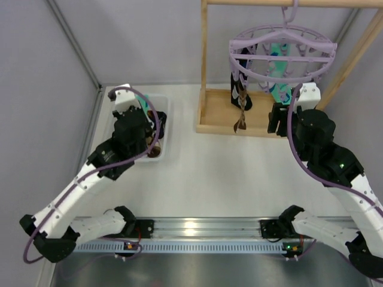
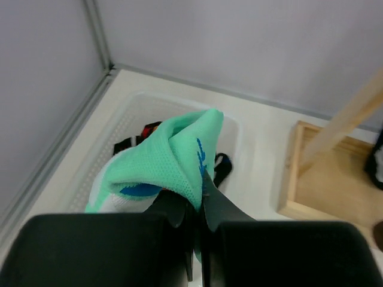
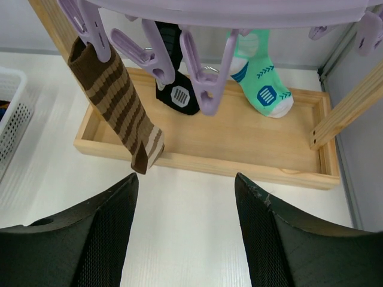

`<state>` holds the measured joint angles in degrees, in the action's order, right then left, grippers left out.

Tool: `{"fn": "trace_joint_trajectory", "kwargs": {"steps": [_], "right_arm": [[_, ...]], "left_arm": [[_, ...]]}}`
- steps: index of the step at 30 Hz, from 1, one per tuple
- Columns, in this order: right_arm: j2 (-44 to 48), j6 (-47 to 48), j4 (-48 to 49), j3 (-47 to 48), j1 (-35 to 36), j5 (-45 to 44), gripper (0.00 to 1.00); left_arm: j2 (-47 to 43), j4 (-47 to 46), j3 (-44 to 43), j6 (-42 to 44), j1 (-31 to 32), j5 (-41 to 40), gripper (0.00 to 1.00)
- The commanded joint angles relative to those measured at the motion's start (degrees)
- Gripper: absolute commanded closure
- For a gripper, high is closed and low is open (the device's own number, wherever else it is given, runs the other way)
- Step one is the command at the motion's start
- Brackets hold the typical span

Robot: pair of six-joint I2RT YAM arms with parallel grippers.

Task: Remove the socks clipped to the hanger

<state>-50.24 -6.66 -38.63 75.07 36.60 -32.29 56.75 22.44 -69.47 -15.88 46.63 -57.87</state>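
**One green sock in my left grip, three clipped to the hanger**

My left gripper (image 2: 198, 197) is closed tight on a fold of the mint-green sock (image 2: 173, 155), and the fingers meet with only fabric between them. I hold it above the white basket (image 2: 137, 110) by the left wall. A dark sock with red on it (image 2: 143, 128) lies in the basket.

My right gripper (image 3: 185, 179) stands wide and holds nothing. It sits high over the table, just in front of the wooden base (image 3: 239, 143) of the rack, and looks up under the purple hanger (image 3: 239, 11). Three socks hang there from clips. The brown striped sock (image 3: 116, 101) is nearest, on my left, with its toe down by the front wall of the base. Farther back hang a black sock (image 3: 176, 89) and a second mint-green sock (image 3: 260, 78) with blue patches; I cannot tell whether their toes touch the wood. An empty clip (image 3: 206, 78) dangles between the brown sock and the green one, straight ahead of my open fingers
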Motion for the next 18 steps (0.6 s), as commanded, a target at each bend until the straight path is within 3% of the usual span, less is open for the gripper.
{"fn": "trace_joint_trajectory", "kwargs": {"steps": [1, 3, 6, 9, 13, 18], "right_arm": [[1.0, 0.1, 1.8, 0.3, 0.5, 1.4, 0.37], [1.5, 0.4, 1.9, -0.1, 0.5, 2.3, 0.36], [2.2, 0.8, 2.4, -1.2, 0.5, 3.6, 0.37], [2.0, 0.8, 3.1, -2.4, 0.5, 4.8, 0.36], [1.8, 0.8, 4.4, -4.0, 0.5, 7.2, 0.36], [2.4, 1.0, 5.3, -6.9, 0.5, 9.4, 0.37]], "left_arm": [[5.7, 8.1, -1.7, -5.0, -14.3, 17.3, 1.00], [7.7, 8.4, -1.1, -7.0, -19.4, 21.4, 1.00], [14.0, 8.3, -1.1, -10.4, -34.2, 34.3, 1.00], [23.0, 8.0, -2.7, -13.0, -40.7, 41.6, 1.00], [37.2, 8.0, -6.5, -13.7, -41.3, 43.2, 1.00], [45.3, 7.8, -6.2, -16.1, -41.4, 42.8, 1.00]]}}
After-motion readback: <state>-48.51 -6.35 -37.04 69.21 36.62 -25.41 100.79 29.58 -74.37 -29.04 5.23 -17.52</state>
